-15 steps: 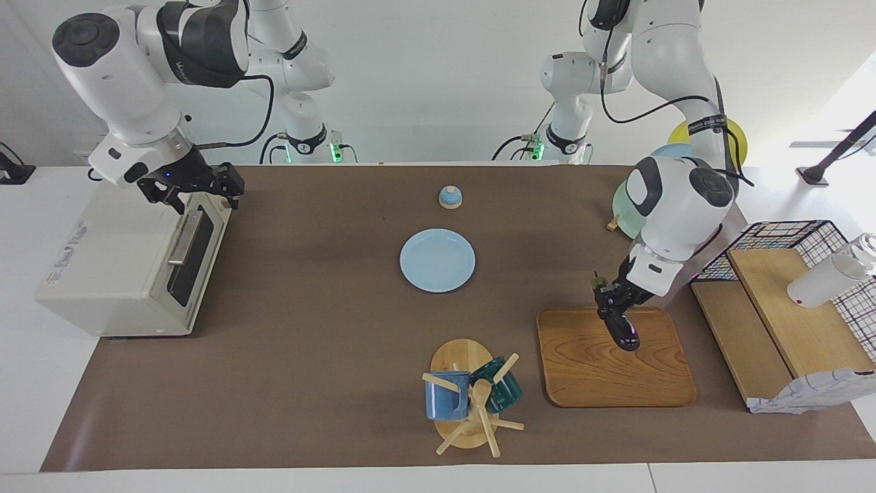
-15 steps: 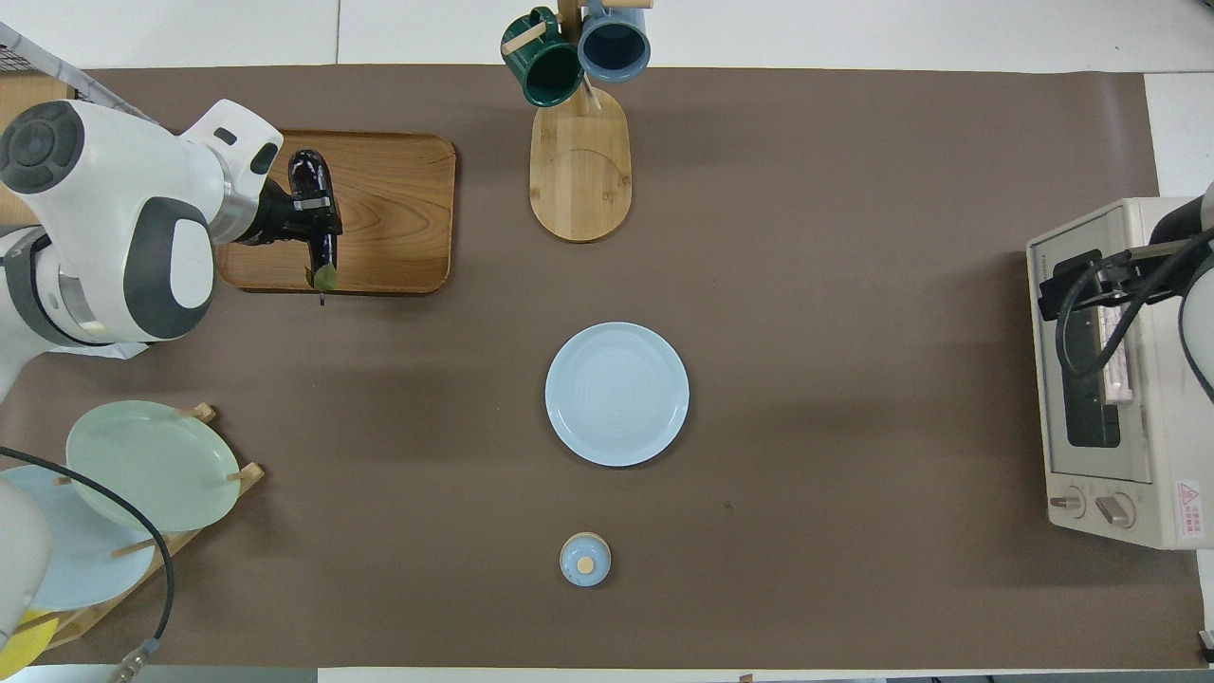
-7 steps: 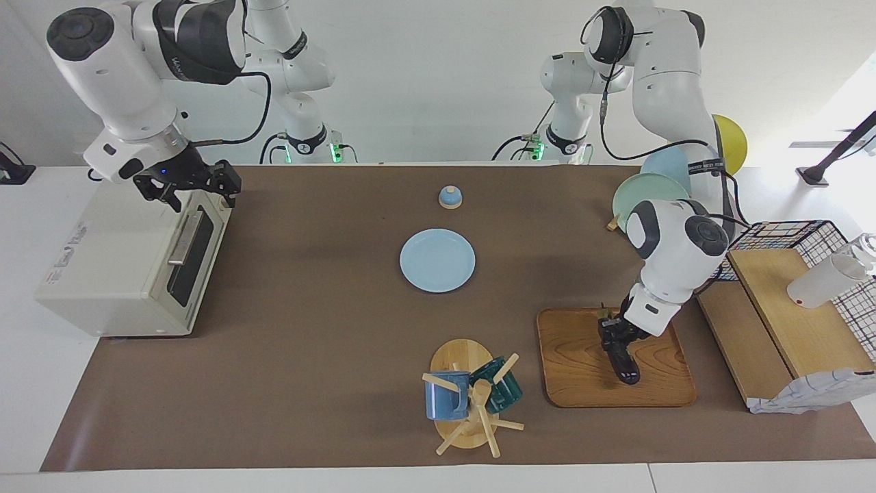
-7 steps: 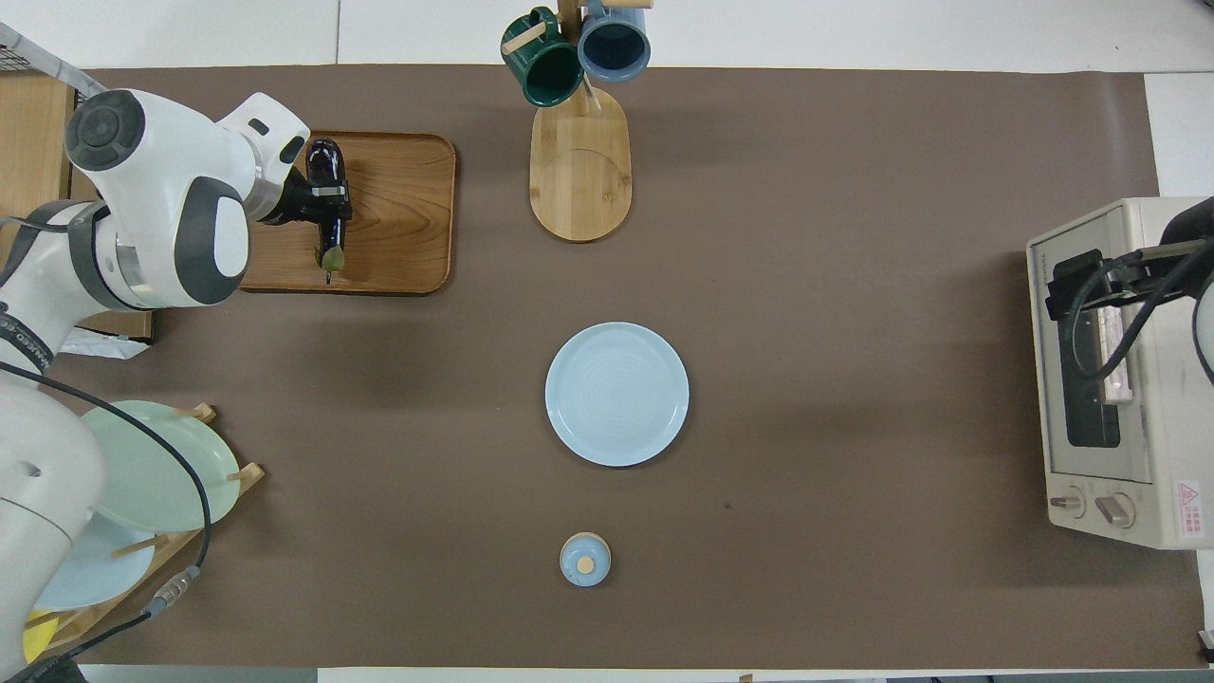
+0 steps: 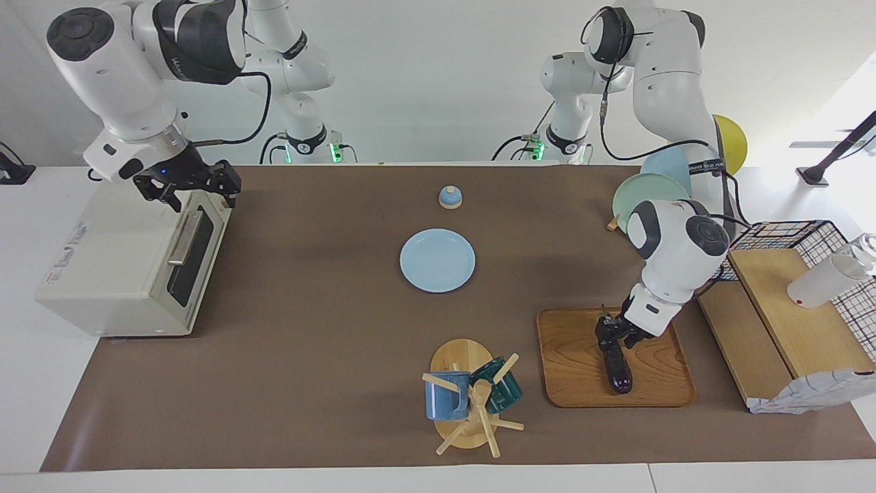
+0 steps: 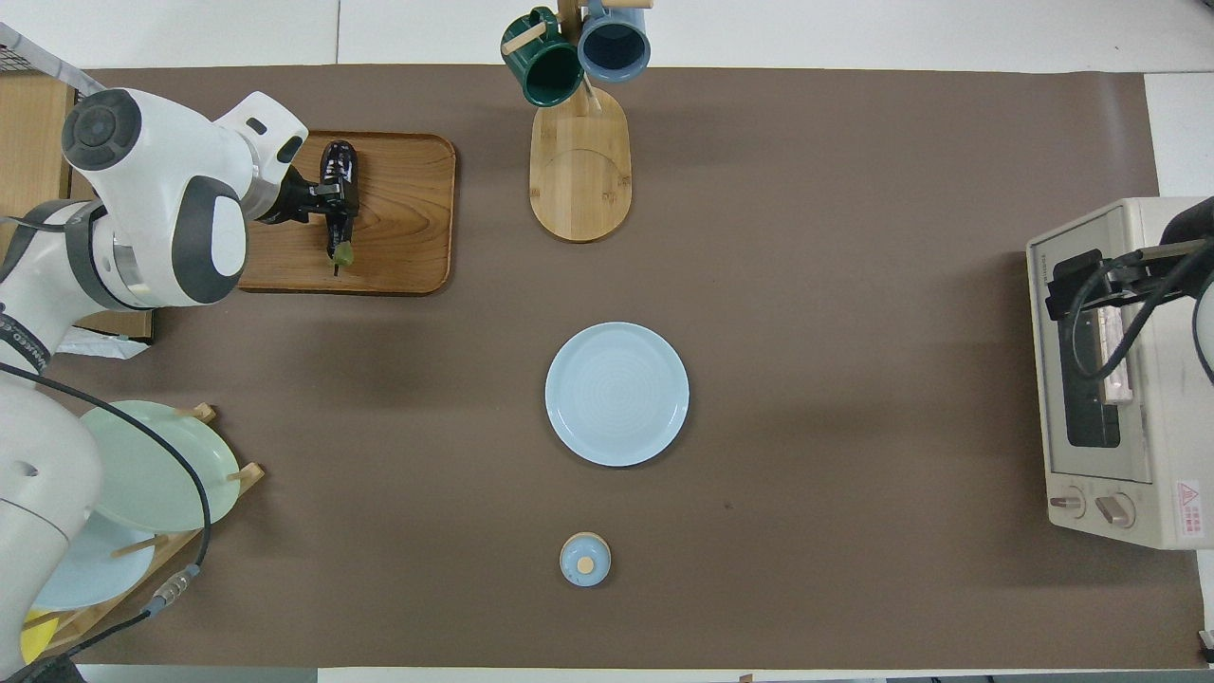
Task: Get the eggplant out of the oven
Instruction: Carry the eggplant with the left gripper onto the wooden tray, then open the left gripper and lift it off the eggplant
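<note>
The glossy dark eggplant point(image 5: 618, 370) point(image 6: 339, 161) lies on the wooden tray point(image 5: 575, 370) point(image 6: 408, 209) at the left arm's end of the table, its green stem tip pointing toward the robots. My left gripper point(image 5: 609, 339) point(image 6: 332, 194) is low over the tray, at the eggplant's stem half. The cream-white oven point(image 5: 116, 267) point(image 6: 1138, 474) stands at the right arm's end with its dark glass door closed. Just above the door's top edge, my right gripper point(image 5: 191, 192) point(image 6: 1072, 285) hovers open and holds nothing.
A light blue plate point(image 5: 437, 260) lies mid-table, with a small blue lidded pot point(image 5: 450, 197) nearer to the robots. A mug tree point(image 5: 472, 397) with two mugs stands beside the tray. A plate rack point(image 5: 650, 195) and a wire basket point(image 5: 787, 239) sit by the left arm.
My left gripper has come down with the eggplant, which hung above the tray a second ago and now rests on it. The right gripper has barely moved.
</note>
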Robot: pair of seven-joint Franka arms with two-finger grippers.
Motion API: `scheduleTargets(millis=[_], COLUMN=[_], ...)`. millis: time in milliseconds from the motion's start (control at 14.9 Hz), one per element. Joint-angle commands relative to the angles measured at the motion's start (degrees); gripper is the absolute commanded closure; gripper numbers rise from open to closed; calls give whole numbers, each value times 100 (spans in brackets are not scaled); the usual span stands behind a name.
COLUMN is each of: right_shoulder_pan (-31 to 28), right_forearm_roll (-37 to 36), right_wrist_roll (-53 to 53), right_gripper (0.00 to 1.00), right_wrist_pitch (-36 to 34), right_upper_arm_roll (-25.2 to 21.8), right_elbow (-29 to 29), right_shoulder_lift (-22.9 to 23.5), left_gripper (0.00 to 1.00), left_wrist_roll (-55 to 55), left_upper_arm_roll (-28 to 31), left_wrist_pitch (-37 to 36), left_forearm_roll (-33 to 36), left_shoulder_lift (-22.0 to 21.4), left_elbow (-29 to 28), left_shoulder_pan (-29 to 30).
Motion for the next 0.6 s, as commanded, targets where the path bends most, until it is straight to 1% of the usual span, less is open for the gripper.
scheduleTargets(millis=[0, 334, 535], right_shoulder_pan=[-62, -62, -62], right_forearm_roll=[143, 143, 143], right_wrist_roll=[77, 77, 77], right_gripper=[0, 0, 0], right_wrist_pitch=[-81, -81, -81], right_upper_arm_roll=[34, 34, 34], right_elbow=[-20, -20, -20], right_shoulder_lift=[-65, -65, -65], left_gripper=[0, 0, 0], left_wrist_roll=[36, -350, -351], left_upper_arm_roll=[-30, -30, -4], left_wrist_pitch=[-160, -687, -1275], left_forearm_roll=[123, 105, 114], left_shoulder_lift=[-86, -666, -1034], left_elbow=[90, 90, 90], left_shoulder_pan=[80, 150, 246])
